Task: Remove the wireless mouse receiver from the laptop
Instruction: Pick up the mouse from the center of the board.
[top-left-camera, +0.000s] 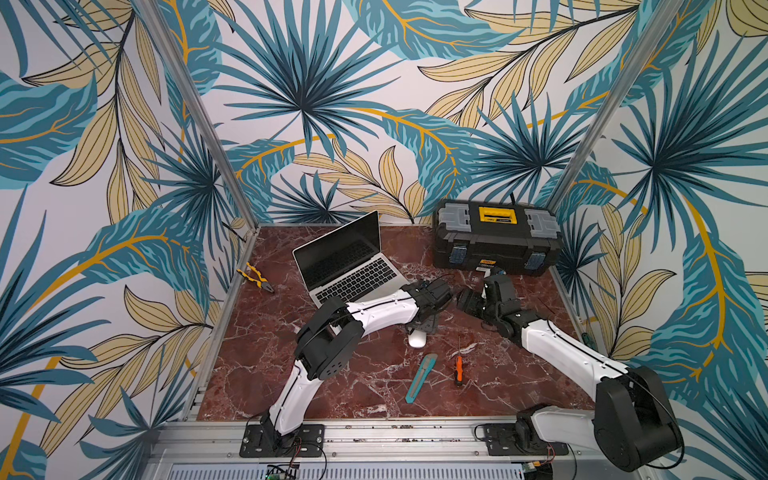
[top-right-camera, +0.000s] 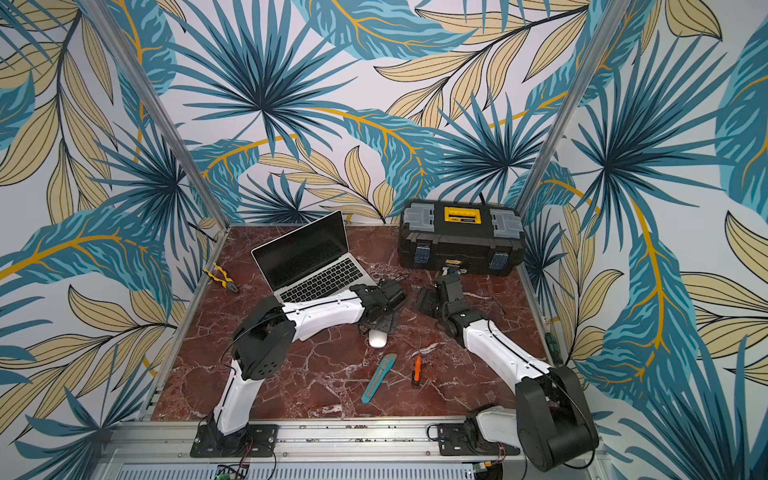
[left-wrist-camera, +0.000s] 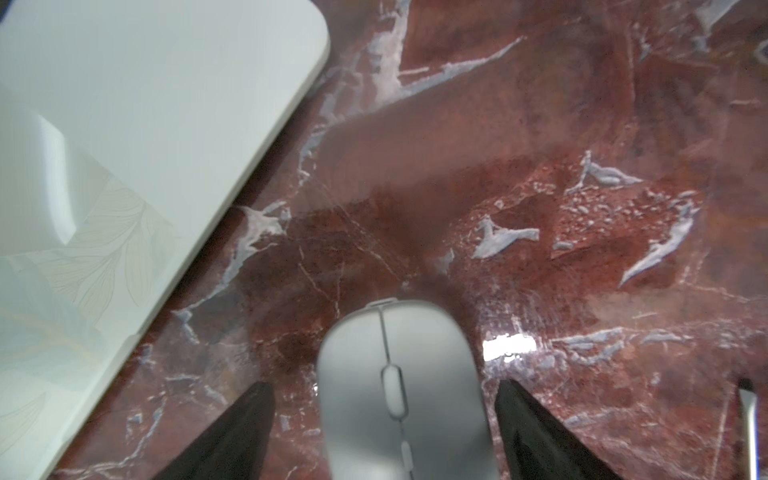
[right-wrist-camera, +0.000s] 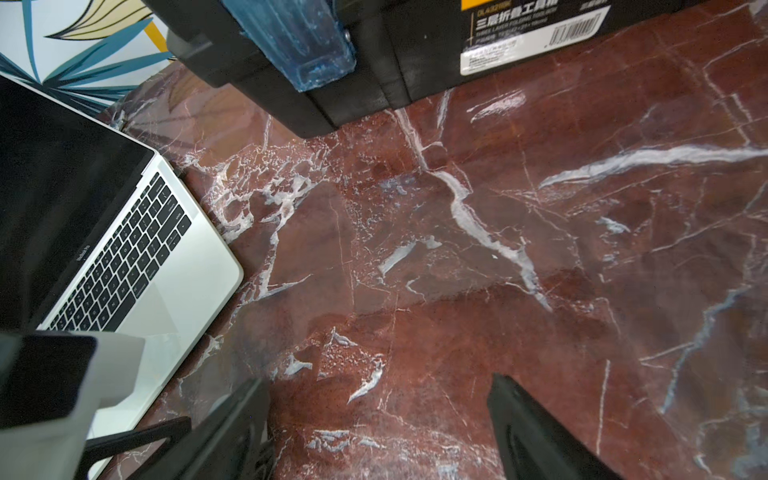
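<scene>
Approach step: left gripper (left-wrist-camera: 384, 385) spread astride the mouse (left-wrist-camera: 415, 415); right gripper (right-wrist-camera: 377, 380), spread empty, must next pinch the laptop's (right-wrist-camera: 183, 282) presumed receiver (right-wrist-camera: 180, 171).

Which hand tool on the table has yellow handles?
The pliers, left of the laptop; the knife is teal, the screwdriver orange.

Bright, even lighting is seen in both top views, with edges bowed. On the glossy bench (left-wrist-camera: 509, 345) glare is reflected; the mouse (left-wrist-camera: 399, 395) is blurred, the laptop (left-wrist-camera: 145, 104) washed out.
</scene>
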